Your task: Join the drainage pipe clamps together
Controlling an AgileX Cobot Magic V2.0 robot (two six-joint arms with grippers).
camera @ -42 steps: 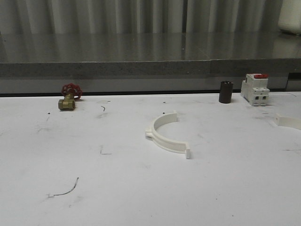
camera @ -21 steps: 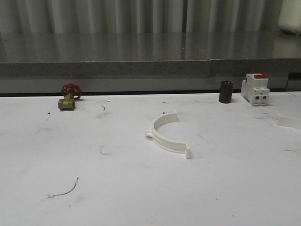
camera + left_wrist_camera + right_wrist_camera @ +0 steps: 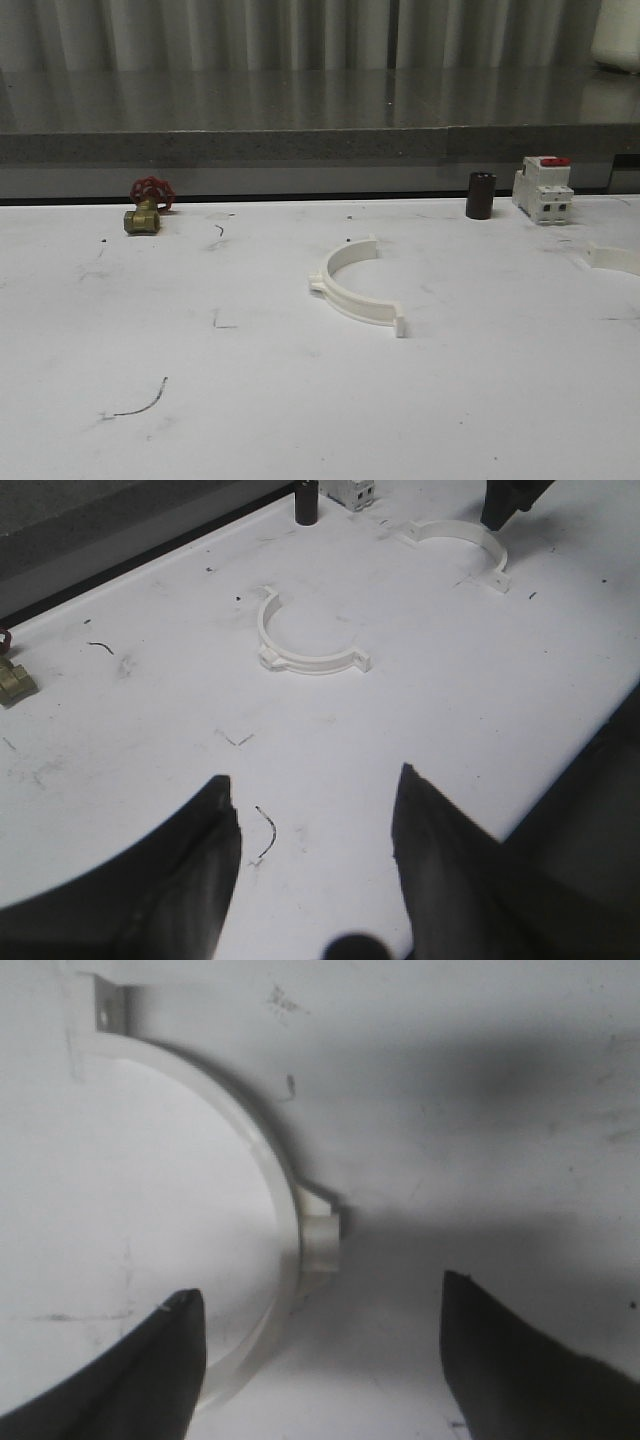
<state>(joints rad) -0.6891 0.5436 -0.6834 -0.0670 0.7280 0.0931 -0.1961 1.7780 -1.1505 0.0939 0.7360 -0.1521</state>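
**Kid:** What is closest to you?

**Me:** My left gripper (image 3: 315, 830). Its two dark fingers are partly open with nothing between them. It hangs over the white table (image 3: 200, 400), above a thin dark squiggle mark (image 3: 266, 832).

**Kid:** And a bit farther?

**Me:** One white half-ring clamp (image 3: 356, 288) lies flat near the middle of the table. It has small square tabs at its ends. I see it from my left wrist too (image 3: 300, 640).

**Kid:** Where is the other one?

**Me:** The second half-ring clamp (image 3: 612, 258) lies far off to my right, at the edge of the front view, well apart from the first. My right gripper (image 3: 320, 1360) is just above it. Its fingers are spread wide, and the curved band (image 3: 275, 1190) runs between them. I cannot tell if they touch it.

**Kid:** What is at the back?

**Me:** A brass valve with a red wheel (image 3: 147, 205) on my left. On my right, a small dark tube (image 3: 480, 195) stands up, just beside a white breaker with a red top (image 3: 543, 189).
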